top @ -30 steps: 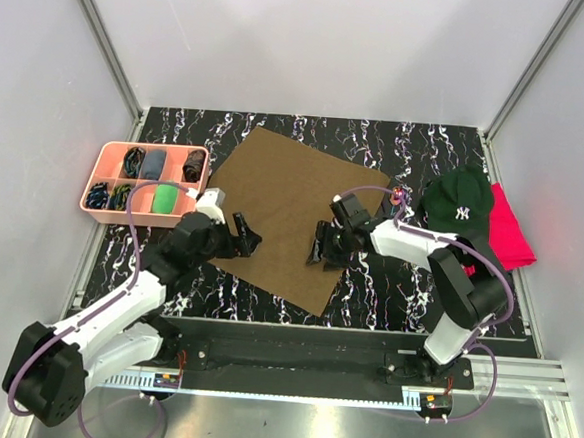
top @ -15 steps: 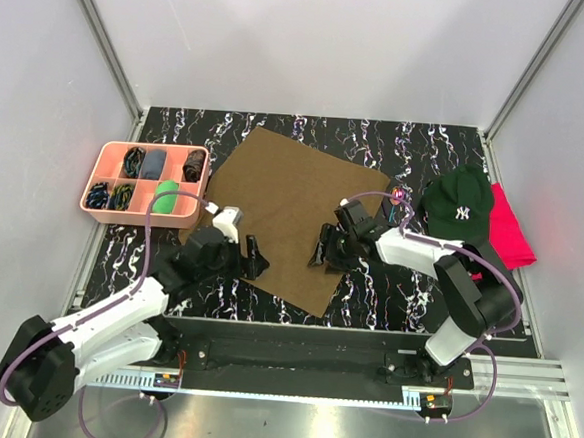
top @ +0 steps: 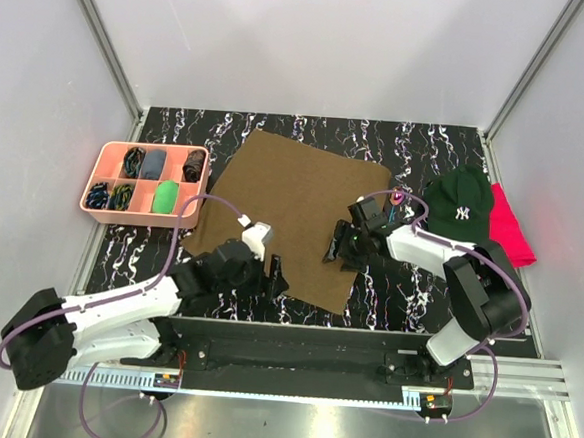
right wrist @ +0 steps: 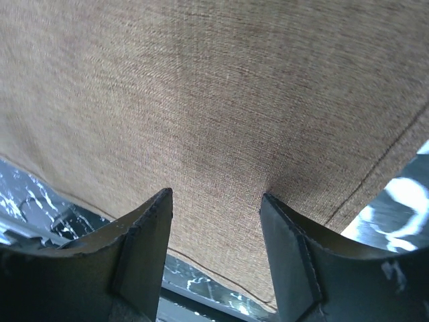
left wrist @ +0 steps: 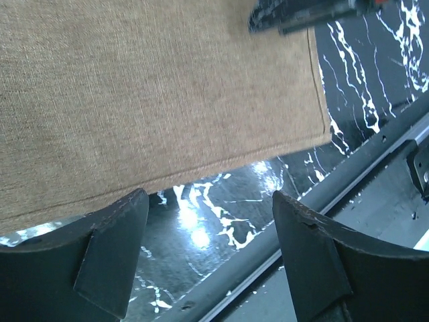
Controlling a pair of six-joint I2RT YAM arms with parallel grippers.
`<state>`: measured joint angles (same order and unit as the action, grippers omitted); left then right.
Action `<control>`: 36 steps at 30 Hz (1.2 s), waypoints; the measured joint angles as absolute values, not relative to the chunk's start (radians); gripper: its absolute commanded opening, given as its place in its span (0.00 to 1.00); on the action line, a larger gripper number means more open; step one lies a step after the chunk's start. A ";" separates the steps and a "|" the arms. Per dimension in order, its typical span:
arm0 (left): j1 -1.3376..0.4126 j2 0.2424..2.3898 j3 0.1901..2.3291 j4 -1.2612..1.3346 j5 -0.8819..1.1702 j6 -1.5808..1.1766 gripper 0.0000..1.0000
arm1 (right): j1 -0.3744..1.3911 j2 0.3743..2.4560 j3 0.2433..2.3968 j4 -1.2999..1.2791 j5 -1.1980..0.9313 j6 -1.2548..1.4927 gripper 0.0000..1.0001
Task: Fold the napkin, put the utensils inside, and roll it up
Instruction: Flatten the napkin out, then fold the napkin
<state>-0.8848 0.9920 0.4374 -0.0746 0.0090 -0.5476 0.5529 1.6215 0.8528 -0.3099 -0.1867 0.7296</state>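
Left tool (top: 276, 278) released, jaws spread over the near edge of the olive-brown square fabric napkin (top: 293, 204), right tool (top: 338, 252) likewise released above its right part, napkin flat on black marbled bench (top: 407, 287), pink compartment tray (top: 149, 148) left, dark green cap (top: 459, 203) right

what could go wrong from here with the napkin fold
1. The open left gripper sits over bare table, just off the napkin's near hem; closing there could miss the flat cloth.
2. The open right gripper is over the napkin, inside its edge; a pinch there might bunch it rather than lift a corner.
3. The utensils lie by the cap, close to the right arm; a swing might knock them.
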 measured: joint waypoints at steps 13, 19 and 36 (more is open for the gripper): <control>-1.122 1.232 0.584 -0.032 -0.104 -0.568 0.73 | 0.481 1.573 0.846 -0.397 -0.174 0.675 0.68; -1.256 1.424 0.703 0.019 -0.162 -0.537 0.69 | 0.346 1.276 0.873 -0.535 -0.148 0.646 0.80; -1.382 1.745 0.936 0.071 -0.217 -0.301 0.53 | 0.113 1.049 1.041 -0.754 -0.094 0.537 0.82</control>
<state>-1.3815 1.7454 0.9356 0.0708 -0.2173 -0.3008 0.1131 1.0489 1.0412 -0.7544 -0.0937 0.5365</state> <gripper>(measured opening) 0.544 0.815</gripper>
